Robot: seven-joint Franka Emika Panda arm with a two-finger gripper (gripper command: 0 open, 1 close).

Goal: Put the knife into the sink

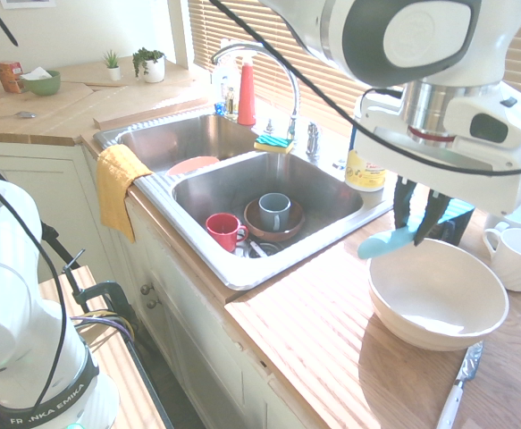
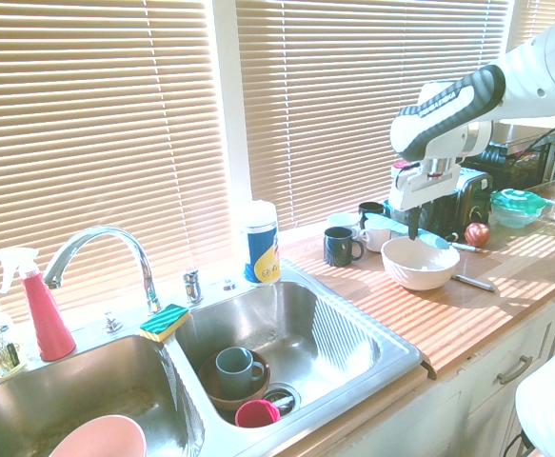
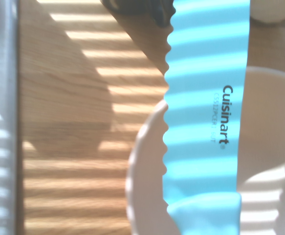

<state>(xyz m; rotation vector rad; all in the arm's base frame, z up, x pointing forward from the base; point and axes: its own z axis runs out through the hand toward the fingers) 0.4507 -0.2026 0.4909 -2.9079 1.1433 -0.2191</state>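
Turquoise knife [image 1: 394, 239]: clamped level in gripper [image 1: 421, 223] above white bowl [image 1: 437, 295]; sink [image 1: 242, 192] beside, apart.

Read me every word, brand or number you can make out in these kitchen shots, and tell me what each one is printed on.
"Cuisinart", on the turquoise knife blade, wrist view.
Small grey line beside it on the blade: too small to read surely.
"FRANKA EMIKA", on the robot arm base, first exterior view.
Blue and yellow canister by the window: label too blurred to read.
Yellow jar beside the sink: print unreadable.
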